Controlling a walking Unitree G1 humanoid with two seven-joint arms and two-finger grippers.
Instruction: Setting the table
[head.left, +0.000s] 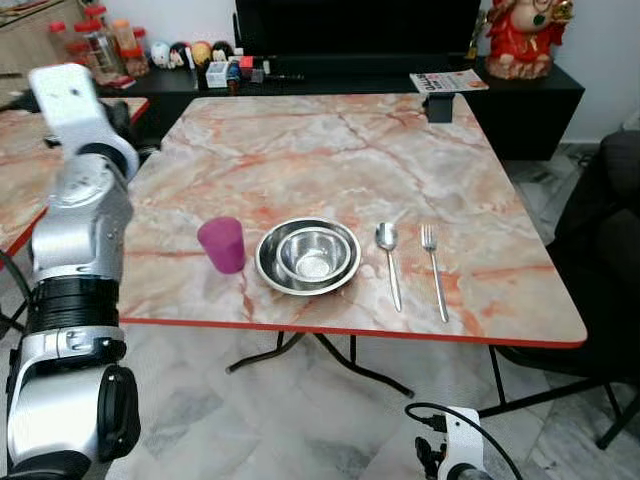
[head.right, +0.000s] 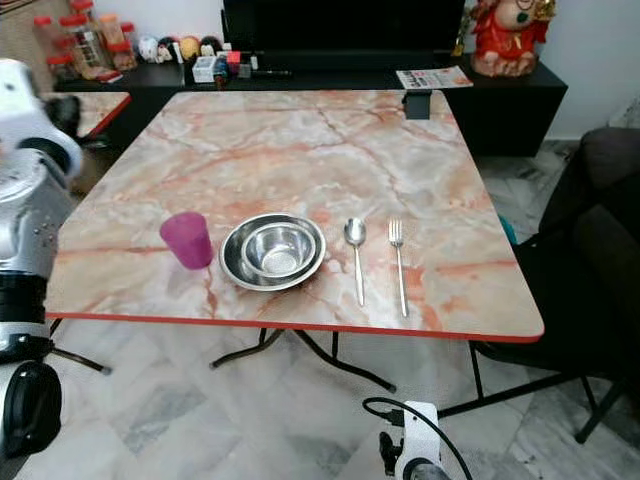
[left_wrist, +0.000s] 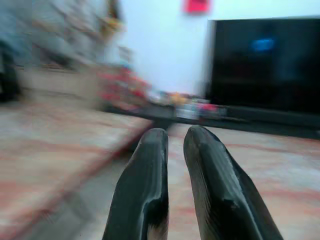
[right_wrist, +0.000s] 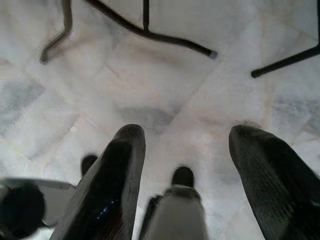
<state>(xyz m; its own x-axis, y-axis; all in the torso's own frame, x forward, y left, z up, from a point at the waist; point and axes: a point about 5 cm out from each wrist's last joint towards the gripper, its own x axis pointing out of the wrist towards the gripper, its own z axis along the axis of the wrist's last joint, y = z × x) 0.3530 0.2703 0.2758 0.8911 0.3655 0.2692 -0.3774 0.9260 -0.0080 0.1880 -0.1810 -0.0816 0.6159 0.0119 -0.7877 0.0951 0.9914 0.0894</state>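
Head views: on the marble tabletop (head.left: 300, 140), near its front edge, a purple cup (head.left: 222, 244) stands just beside two nested steel bowls (head.left: 308, 255), then a spoon (head.left: 388, 260) and fork (head.left: 434, 270).

Left wrist view: the left end effector (left_wrist: 175, 137), sharp against a blurred background, nearly closed, holds nothing above the tabletop.

Right wrist view: the right end effector (right_wrist: 185, 137) hangs wide open over the floor (right_wrist: 165, 75).

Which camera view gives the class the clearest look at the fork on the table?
The right eye view: the fork lies whole and nearer the picture's middle, just right of the spoon. The left eye view shows it equally sharp, further right. The wrist views look elsewhere, over blurred tabletops and down at the floor.
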